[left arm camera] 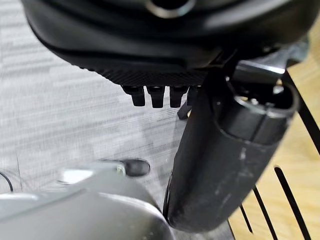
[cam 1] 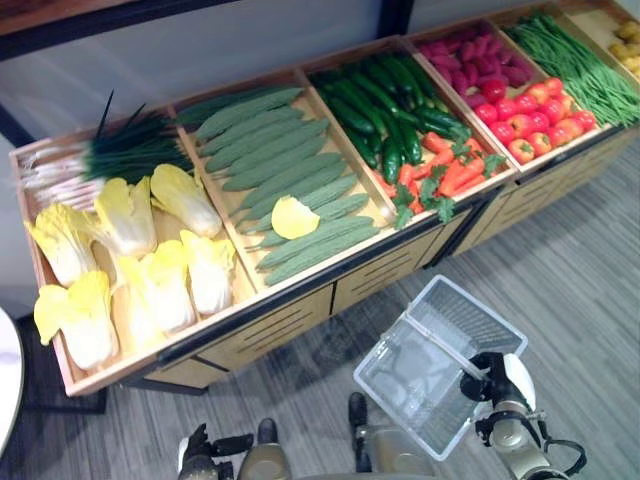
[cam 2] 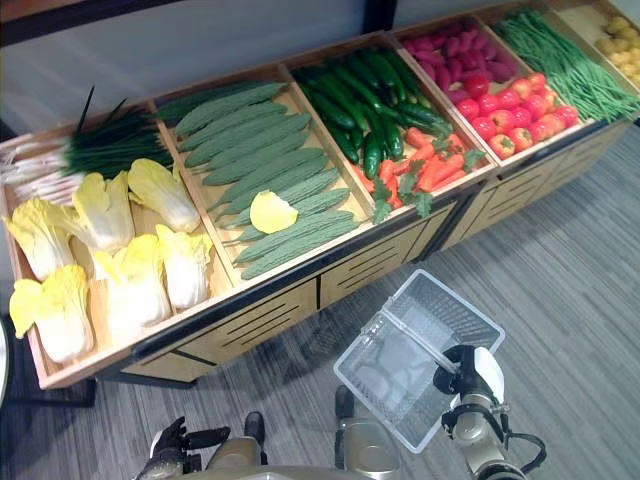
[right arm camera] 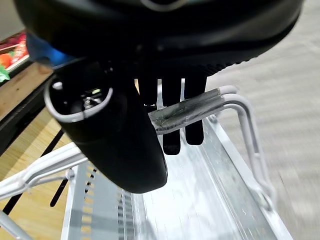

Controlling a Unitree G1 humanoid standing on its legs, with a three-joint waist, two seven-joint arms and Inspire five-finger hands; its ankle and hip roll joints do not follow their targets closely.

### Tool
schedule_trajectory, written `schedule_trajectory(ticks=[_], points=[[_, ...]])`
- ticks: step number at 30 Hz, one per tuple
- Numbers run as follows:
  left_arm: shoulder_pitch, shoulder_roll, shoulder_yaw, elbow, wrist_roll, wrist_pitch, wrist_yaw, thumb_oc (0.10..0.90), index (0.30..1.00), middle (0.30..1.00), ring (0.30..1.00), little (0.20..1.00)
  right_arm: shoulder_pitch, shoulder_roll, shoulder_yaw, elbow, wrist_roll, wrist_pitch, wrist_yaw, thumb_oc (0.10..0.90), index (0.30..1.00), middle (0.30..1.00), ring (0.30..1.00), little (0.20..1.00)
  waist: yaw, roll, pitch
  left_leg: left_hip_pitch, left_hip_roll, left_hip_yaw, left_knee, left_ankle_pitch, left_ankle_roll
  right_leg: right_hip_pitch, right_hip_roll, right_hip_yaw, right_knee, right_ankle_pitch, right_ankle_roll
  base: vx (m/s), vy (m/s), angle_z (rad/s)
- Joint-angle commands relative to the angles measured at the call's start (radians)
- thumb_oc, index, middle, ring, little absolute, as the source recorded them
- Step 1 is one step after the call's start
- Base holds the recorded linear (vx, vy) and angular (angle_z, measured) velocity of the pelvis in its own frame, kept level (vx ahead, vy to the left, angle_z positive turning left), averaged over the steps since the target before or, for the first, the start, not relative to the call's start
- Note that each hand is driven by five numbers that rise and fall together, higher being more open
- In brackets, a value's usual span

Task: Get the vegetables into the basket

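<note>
Now | basket [cam 1: 440, 362] in right hand [right arm camera: 170, 100] | stand [cam 1: 290, 325] ahead

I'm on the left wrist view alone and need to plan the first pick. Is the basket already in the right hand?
Observer: Yes. The right hand has its fingers curled round the handle of the clear basket.
Operator: Anything in it yet?
Observer: Nothing that I can see.
Operator: What lies nearest my left hand?
Observer: The left hand hangs low before the display; the cabbages fill the bin above it.
</note>
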State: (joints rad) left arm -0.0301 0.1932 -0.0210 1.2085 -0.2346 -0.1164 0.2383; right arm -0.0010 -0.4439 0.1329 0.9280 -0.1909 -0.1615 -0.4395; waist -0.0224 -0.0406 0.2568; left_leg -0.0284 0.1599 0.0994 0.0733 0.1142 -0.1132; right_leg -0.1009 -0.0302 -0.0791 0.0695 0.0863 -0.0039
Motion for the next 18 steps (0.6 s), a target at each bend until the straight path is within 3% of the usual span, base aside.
schedule_trajectory(ticks=[1, 4, 9, 13, 15, 18], points=[[-0.027, -0.016, -0.019, -0.019, 0.021, -0.013, 0.007, 0.9, 1.0, 1.0, 1.0, 1.0, -0.006, -0.076, -0.061, -0.037, 0.008, -0.051, -0.088, 0.4, 0.3, 0.3, 0.3, 0.3, -0.076, -0.048, 0.0, 0.026, 0.096, 0.244, 0.175, -0.121, 0.012, 0.036, -0.102, -0.042, 0.048, -0.082, 0.099, 0.0, -0.076, 1.23], [-0.018, -0.033, -0.026, -0.013, 0.042, -0.008, 0.002, 0.9, 1.0, 1.0, 1.0, 1.0, 0.008, -0.065, -0.066, -0.023, 0.022, -0.062, -0.081, 0.4, 0.3, 0.3, 0.3, 0.3, -0.076, -0.026, -0.024, 0.057, 0.102, 0.248, 0.141, -0.114, -0.009, 0.049, -0.105, -0.073, 0.034, -0.083, 0.103, 0.05, 0.019, 0.79], [-0.011, -0.042, -0.036, -0.001, 0.068, -0.008, -0.007, 0.9, 1.0, 1.0, 1.0, 1.0, 0.024, -0.048, -0.064, 0.015, 0.023, -0.064, -0.065, 0.4, 0.3, 0.3, 0.3, 0.3, -0.068, 0.008, -0.036, 0.091, 0.026, 0.226, -0.061, -0.115, 0.004, 0.04, -0.14, -0.113, 0.041, -0.067, 0.134, 0.02, 0.182, 0.32], [-0.006, -0.032, -0.051, -0.011, 0.077, -0.019, -0.023, 0.9, 1.0, 1.0, 1.0, 1.0, -0.004, -0.043, -0.049, 0.035, 0.013, -0.058, -0.055, 0.4, 0.3, 0.3, 0.3, 0.3, -0.06, 0.007, -0.019, 0.116, -0.019, 0.224, -0.101, -0.124, 0.03, 0.01, -0.174, -0.105, 0.069, -0.026, 0.165, -0.01, 0.184, 0.19], [-0.009, -0.027, -0.041, -0.009, 0.064, -0.023, -0.024, 0.9, 1.0, 1.0, 1.0, 1.0, -0.013, -0.037, -0.043, 0.037, 0.008, -0.054, -0.055, 0.4, 0.3, 0.3, 0.3, 0.3, -0.052, 0.007, -0.015, 0.117, -0.022, 0.226, -0.103, -0.124, 0.035, 0.002, -0.175, -0.1, 0.081, -0.03, 0.171, -0.03, 0.109, -0.06], [-0.017, -0.016, -0.042, -0.005, 0.06, -0.026, -0.025, 0.9, 1.0, 1.0, 1.0, 1.0, -0.032, -0.016, -0.034, 0.072, 0.021, -0.055, -0.056, 0.4, 0.3, 0.3, 0.3, 0.3, -0.047, 0.008, -0.01, 0.112, -0.033, 0.203, -0.135, -0.113, 0.044, -0.018, -0.156, -0.043, 0.112, -0.036, 0.182, -0.03, 0.098, -0.11]])
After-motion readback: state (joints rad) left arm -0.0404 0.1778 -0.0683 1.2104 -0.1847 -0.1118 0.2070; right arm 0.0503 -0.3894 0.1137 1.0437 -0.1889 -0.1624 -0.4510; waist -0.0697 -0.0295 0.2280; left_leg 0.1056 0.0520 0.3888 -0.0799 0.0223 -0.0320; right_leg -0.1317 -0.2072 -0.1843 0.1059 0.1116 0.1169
